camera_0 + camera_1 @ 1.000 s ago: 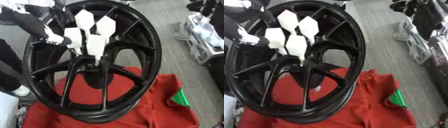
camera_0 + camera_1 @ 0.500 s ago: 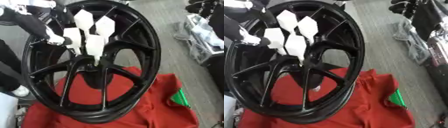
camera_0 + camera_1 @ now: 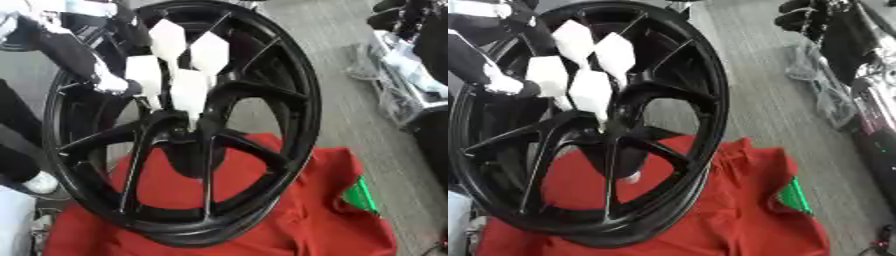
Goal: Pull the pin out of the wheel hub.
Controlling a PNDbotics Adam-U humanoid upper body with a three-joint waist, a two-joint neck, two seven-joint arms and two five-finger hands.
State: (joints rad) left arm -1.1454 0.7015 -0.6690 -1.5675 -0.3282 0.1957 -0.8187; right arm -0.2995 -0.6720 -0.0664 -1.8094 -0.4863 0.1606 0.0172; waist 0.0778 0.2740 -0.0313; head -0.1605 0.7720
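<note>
A large black spoked wheel (image 3: 296, 105) lies face up on a red cloth (image 3: 302, 220). Its hub (image 3: 182, 136) sits at the middle, where the spokes meet. My left arm comes in from the upper left. Its left hand (image 3: 189, 92), partly white, is over the upper left of the wheel, beside a cluster of white blocks that narrows down to the hub. I cannot make out the pin itself, because the white blocks cover the hub's centre. A small pale thing (image 3: 632, 176) shows just below the hub between the spokes. My right hand shows at the upper right in both views.
The red cloth lies on a grey floor (image 3: 350, 130). A green object (image 3: 359, 195) lies at the cloth's right edge. Dark equipment and pale bags (image 3: 398, 75) crowd the right side.
</note>
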